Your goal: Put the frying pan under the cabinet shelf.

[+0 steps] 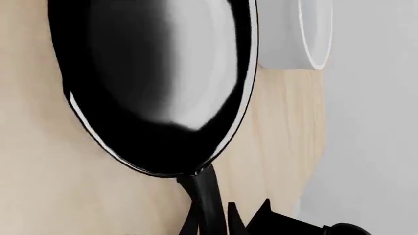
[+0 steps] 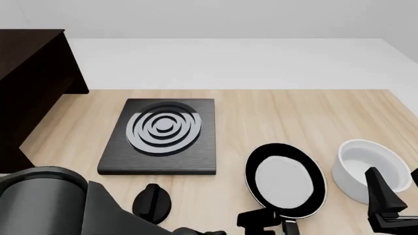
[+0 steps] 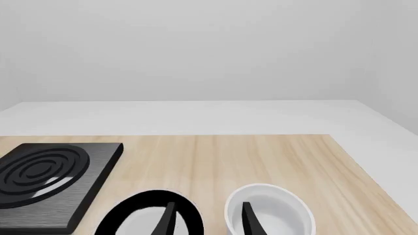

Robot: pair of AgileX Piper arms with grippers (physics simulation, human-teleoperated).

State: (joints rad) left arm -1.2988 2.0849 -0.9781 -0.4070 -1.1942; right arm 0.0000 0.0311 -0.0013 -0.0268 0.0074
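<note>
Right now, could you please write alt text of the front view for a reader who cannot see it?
A frying pan sits on a pale wooden table, the left pincer at its handle near the bottom edge. A white bowl is to its right, a black hob to its left, and a dark cabinet stands at far left.
</note>
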